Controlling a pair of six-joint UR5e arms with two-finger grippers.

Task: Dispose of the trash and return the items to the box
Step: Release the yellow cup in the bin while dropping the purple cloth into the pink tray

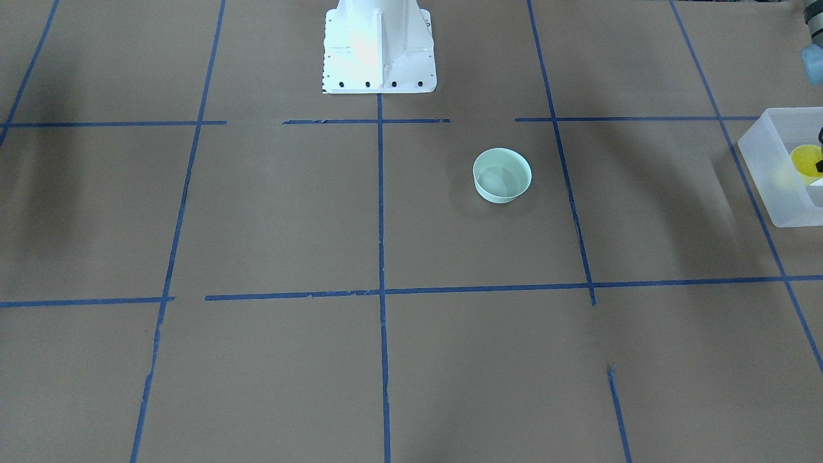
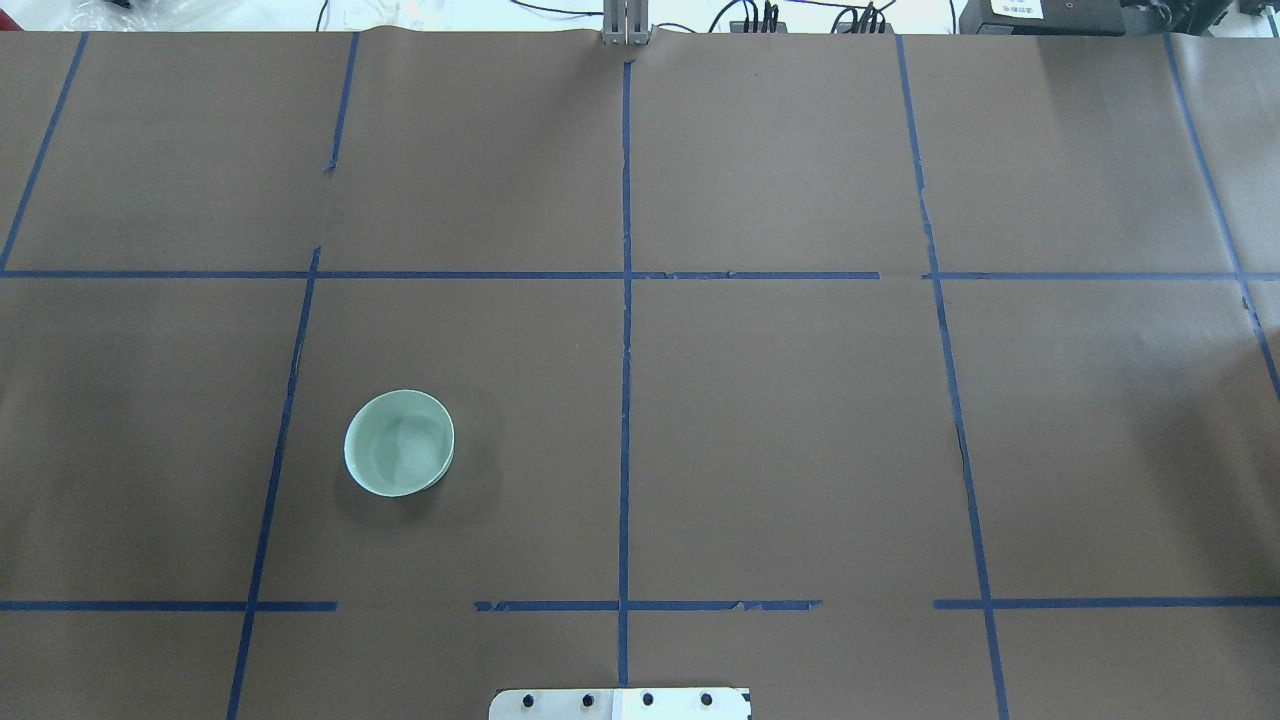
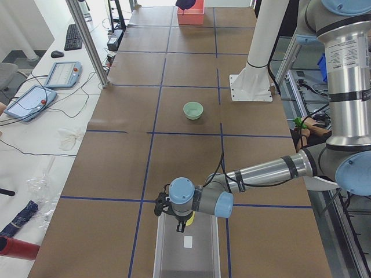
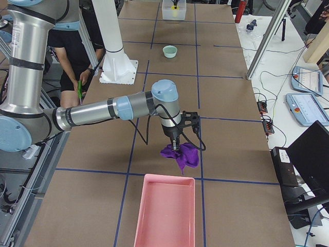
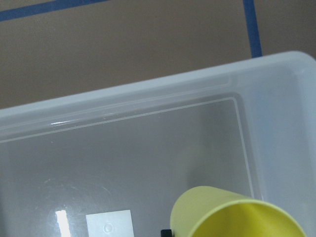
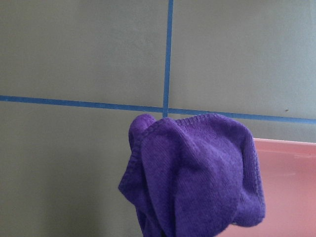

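The left gripper [image 3: 181, 223] has its jaws closed on the yellow cup [image 5: 232, 215]. The cup hangs tilted inside the frosted box [image 5: 148, 94], at 5 o'clock in the wrist view. The right gripper [image 4: 176, 146] pinches a purple cloth [image 6: 197, 173] in its jaws, just beside the pink tray [image 4: 167, 216]. The mint-green bowl [image 2: 399, 443] sits on the worktop [image 2: 800, 400] at 8 o'clock, well apart from both.

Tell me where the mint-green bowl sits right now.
The mint-green bowl stands alone on the table, left of the centre tape line in the overhead view, away from the box.
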